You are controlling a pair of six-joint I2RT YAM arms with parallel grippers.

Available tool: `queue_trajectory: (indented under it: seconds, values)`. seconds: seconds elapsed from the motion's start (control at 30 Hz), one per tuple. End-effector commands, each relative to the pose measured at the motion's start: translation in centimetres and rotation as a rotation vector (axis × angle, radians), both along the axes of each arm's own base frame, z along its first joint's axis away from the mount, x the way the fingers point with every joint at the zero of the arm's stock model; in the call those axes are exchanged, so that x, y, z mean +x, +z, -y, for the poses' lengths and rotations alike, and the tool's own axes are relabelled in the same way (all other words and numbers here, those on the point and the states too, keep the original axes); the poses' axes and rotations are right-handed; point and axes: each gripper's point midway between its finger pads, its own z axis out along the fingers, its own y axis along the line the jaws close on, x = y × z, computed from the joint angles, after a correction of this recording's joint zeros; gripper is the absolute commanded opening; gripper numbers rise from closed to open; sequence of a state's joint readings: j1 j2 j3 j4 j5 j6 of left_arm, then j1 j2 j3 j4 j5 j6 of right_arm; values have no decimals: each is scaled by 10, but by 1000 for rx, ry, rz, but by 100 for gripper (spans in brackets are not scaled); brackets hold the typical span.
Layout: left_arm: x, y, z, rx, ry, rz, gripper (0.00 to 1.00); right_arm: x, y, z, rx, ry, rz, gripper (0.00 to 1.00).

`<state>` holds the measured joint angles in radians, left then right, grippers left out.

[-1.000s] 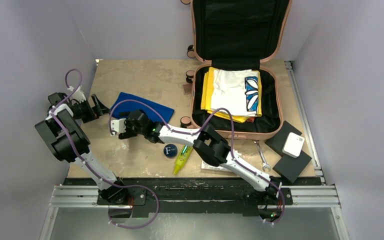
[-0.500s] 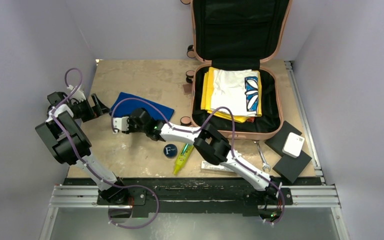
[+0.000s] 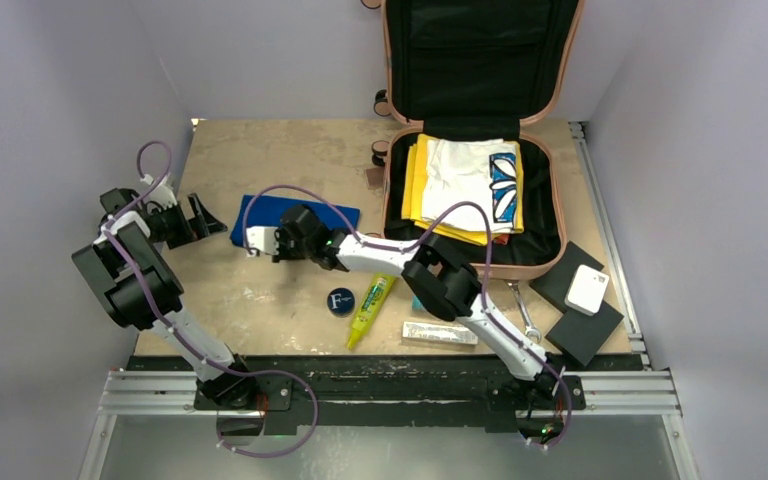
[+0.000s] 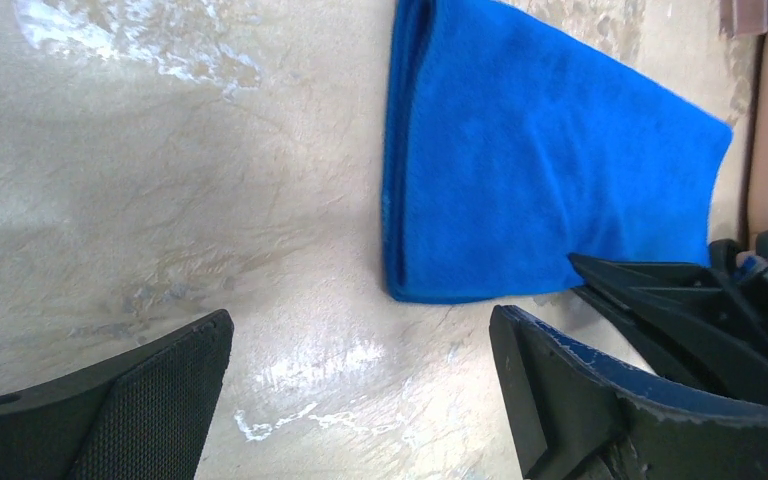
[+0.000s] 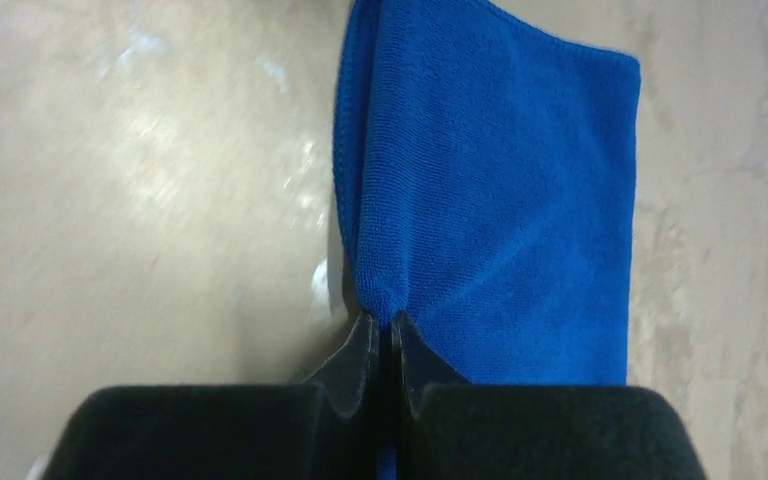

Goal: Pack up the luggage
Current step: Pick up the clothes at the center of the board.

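One luggage [image 3: 480, 70] lies open at the tabletop's 1 o'clock, with folded yellow and white clothes inside. One blue cloth [image 5: 500, 200] lies at its 9 o'clock, and the right claw [image 5: 380, 335] is clenched on that cloth's edge. The left claw [image 4: 360, 330], farther toward 9 o'clock, stands released, grasping nothing. Near 6 o'clock lie one round dark tin [image 3: 340, 301] marked "F" and one yellow tube [image 3: 370, 308].
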<state>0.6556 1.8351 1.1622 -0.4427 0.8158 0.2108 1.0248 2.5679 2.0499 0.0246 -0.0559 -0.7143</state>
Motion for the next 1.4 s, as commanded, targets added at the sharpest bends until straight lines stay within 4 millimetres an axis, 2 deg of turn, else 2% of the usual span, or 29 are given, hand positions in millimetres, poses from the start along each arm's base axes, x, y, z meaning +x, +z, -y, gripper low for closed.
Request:
queue_trajectory:
  seconds: [0.0,0.13,0.27,0.33,0.37,0.4,0.47,0.53,0.57,0.7,0.8,0.83,0.9,1.07,1.37]
  values:
    - [-1,-6,19,50,-87,8,99,-29,22,30,-5,53,-177,0]
    - [5,-21,41,46,-138,-21,99,-43,45,39,55,89,-300,0]
    - [11,-34,62,16,-192,-52,99,-38,69,38,113,105,-364,0]
    - [12,-39,69,0,-207,-63,99,-36,74,37,109,113,-350,0]
    - [12,-40,71,-7,-209,-67,99,-33,75,38,100,109,-327,4]
    - [12,-41,70,-11,-206,-72,99,-27,75,40,87,98,-295,19]
    - [12,-43,65,-5,-178,-81,99,-28,70,43,57,110,-256,41]
    - [14,-42,52,-21,-124,-80,99,-35,65,41,23,144,-224,51]
    - [14,-40,40,-38,-82,-77,99,-40,63,39,9,158,-208,54]
    - [14,-27,2,-73,21,-43,99,-57,69,18,-2,215,-151,59]
    - [10,-20,-10,-49,41,-24,99,-69,76,-6,7,251,-112,61]
    - [8,-18,-10,-46,43,-19,99,-72,82,-15,17,262,-93,62]
    - [5,-14,-10,-36,41,-10,99,-76,78,-29,22,264,-68,67]
    - [0,-5,-7,-11,31,11,99,-67,69,-49,43,218,10,72]
    - [-4,4,-2,-8,19,39,99,-52,28,-47,1,173,28,71]
